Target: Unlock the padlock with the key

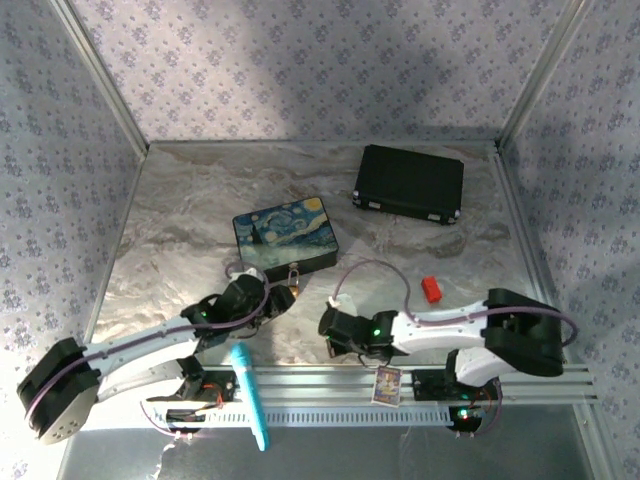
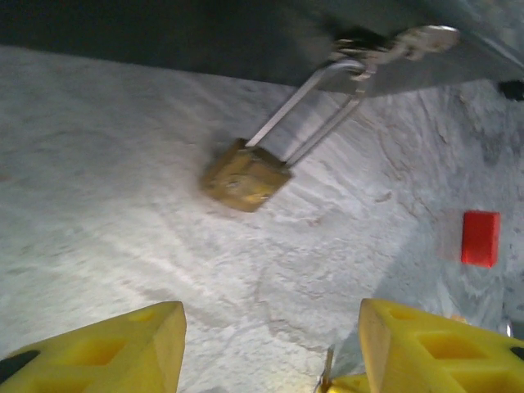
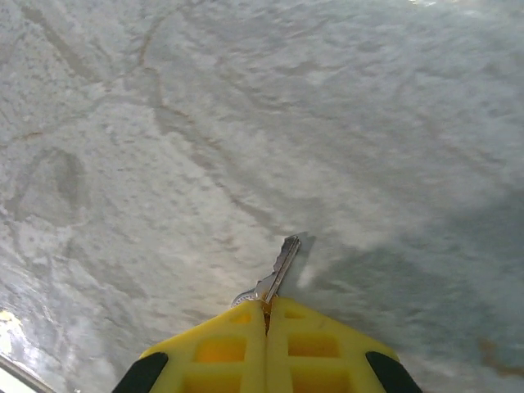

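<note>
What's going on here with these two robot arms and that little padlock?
The right gripper is shut on the key, whose blade sticks out in front of it. The left gripper is open, facing the padlock, which lies on the table, hooked through the latch of the painted box. The key has not reached the padlock yet.

Brass-yellow padlock (image 2: 246,176), silvery key (image 3: 280,264), red block (image 2: 480,238), swirly blue-and-yellow box (image 1: 285,237), black case (image 1: 410,183), marbled grey table (image 1: 180,230)

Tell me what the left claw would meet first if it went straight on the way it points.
Probably the padlock, resting on the table just ahead; depth is unclear.
</note>
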